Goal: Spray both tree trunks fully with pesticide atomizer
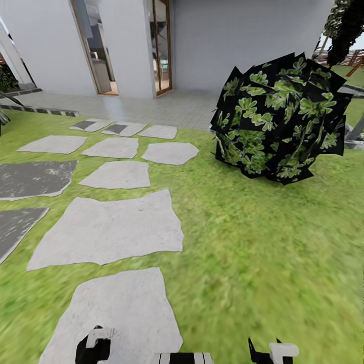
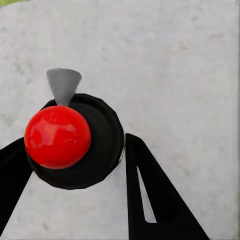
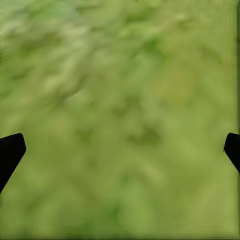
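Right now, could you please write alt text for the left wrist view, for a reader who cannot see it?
The left gripper holds the pesticide atomizer, a black round body with a red ball and a grey nozzle, between its black fingers, above a pale grey paving stone.

Grey house wall (image 1: 242, 40) and open doorway (image 1: 162, 45) behind tiled patio (image 1: 167, 108).

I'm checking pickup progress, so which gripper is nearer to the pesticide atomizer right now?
Left. The left gripper has the pesticide atomizer between its fingers above a grey paving stone. The right gripper hangs open over bare grass, nothing between its fingers.
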